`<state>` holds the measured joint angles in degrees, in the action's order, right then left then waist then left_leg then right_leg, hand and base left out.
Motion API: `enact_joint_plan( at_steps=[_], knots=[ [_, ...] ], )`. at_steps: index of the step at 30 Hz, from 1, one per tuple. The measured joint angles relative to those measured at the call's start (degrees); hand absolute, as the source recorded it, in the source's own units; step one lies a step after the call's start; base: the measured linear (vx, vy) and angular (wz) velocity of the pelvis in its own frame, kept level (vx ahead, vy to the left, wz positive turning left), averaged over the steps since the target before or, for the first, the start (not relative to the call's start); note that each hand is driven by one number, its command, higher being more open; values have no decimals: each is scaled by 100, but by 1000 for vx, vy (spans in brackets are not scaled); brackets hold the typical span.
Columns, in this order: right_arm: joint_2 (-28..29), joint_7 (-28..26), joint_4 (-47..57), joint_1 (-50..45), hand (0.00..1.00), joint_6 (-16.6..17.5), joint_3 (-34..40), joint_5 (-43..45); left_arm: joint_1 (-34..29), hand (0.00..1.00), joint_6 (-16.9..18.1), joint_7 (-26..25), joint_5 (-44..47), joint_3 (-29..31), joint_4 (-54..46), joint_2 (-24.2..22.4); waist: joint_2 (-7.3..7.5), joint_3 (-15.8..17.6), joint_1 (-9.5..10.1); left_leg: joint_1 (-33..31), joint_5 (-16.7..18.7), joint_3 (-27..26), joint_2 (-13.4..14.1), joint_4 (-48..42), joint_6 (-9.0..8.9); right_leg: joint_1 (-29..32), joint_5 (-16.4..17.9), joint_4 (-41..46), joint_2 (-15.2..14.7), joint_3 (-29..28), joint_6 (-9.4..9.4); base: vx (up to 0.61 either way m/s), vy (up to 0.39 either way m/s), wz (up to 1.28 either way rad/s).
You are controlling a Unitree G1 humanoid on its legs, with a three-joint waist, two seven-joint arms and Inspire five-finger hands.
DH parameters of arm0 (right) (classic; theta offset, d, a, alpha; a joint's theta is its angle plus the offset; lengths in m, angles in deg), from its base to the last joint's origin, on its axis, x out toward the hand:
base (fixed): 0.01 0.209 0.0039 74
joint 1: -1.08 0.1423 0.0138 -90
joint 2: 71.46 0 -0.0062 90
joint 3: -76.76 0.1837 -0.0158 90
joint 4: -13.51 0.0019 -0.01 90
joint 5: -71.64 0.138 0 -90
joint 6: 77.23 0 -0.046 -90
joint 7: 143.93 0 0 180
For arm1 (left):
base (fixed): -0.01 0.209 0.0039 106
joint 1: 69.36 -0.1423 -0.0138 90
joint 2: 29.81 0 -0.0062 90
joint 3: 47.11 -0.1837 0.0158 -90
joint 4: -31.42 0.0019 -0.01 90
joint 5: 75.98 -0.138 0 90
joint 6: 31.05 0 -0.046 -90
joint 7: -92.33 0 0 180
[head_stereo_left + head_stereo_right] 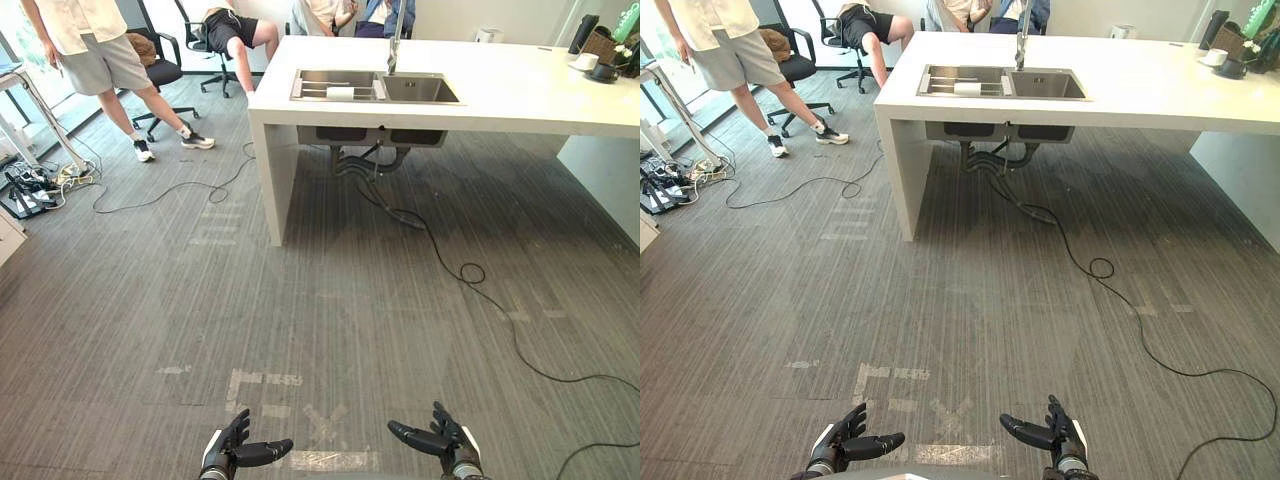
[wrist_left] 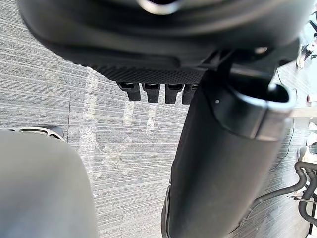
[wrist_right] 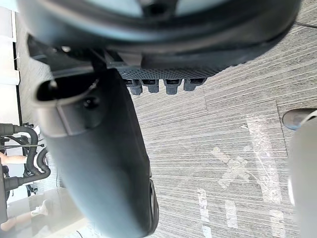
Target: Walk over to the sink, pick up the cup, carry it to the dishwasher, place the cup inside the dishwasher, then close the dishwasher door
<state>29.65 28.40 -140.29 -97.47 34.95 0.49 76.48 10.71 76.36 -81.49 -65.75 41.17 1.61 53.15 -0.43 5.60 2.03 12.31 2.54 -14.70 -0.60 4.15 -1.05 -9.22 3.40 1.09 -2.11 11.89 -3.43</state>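
High above grey striped carpet, the robot's dark left hand (image 1: 236,449) and dark right hand (image 1: 441,439) hang apart, fingers loosely spread, thumbs turned toward each other, each holding nothing. Worn pale tape marks (image 1: 333,460) lie on the floor between them. Well beyond stands a long white counter island (image 1: 520,100) with a stainless-steel double sink (image 1: 420,90) set in its top and a tall metal faucet (image 1: 395,40) behind the basins. A small white cup (image 1: 341,92) sits in the sink's left basin, too far off for detail. Past the counter's left end, a person in grey shorts (image 1: 95,60) stands beside a black office chair (image 1: 160,70), and another person (image 1: 235,30) sits bent forward.
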Motion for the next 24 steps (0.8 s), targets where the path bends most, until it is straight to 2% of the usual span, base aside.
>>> enact_joint_plan(
  at_steps=[13,15,16,17,18,19,21,22,24],
  knots=[
    [9,-6,39,-62,100,73,-6,7,-47,100,167,-119,69,-4,-1,-7,50,10,10,45,-22,15,-30,19,41,-22,-5,11,-30,49,7,0,0,0],
    [5,-20,50,-64,100,100,-2,9,-67,100,212,-117,105,-5,-28,-9,59,17,16,21,20,21,-37,-67,98,3,31,94,-54,54,55,0,0,0],
    [5,-40,82,-70,100,110,-1,10,-118,100,228,-117,111,-2,-115,-8,87,38,16,-1,79,21,-53,-167,174,47,142,258,-95,55,111,-32,14,1],
    [1,-54,137,-97,100,116,7,11,-141,100,256,-113,111,-2,-155,-8,96,46,21,-60,179,25,-56,-322,219,128,257,466,-139,55,102,-49,36,3],
    [-5,-80,175,-99,100,148,62,15,-167,100,309,-105,112,-2,-214,1,117,57,29,-198,410,25,-85,-654,284,335,544,950,-272,67,58,-45,42,3],
    [-9,-80,178,-98,100,156,71,19,-170,100,312,-104,112,-3,-227,5,123,60,33,-229,452,24,-95,-717,297,381,607,1048,-304,71,46,-32,60,6],
    [-91,-90,185,-100,100,188,118,63,-190,100,330,-107,178,-13,-276,27,153,62,36,-500,869,32,-212,-1351,485,744,1119,1921,-627,107,-169,-9,76,13],
    [-126,-98,185,-100,100,190,117,63,-206,100,331,-111,216,-23,-301,30,156,62,37,-575,961,31,-243,-1492,511,838,1214,2140,-721,123,-262,22,95,7],
    [-199,-128,182,-61,100,211,111,63,-267,100,356,-129,241,-31,-338,54,162,105,95,-761,1269,-1,-283,-1930,629,1665,1157,3852,-1125,215,-310,44,99,-2]
  ],
)
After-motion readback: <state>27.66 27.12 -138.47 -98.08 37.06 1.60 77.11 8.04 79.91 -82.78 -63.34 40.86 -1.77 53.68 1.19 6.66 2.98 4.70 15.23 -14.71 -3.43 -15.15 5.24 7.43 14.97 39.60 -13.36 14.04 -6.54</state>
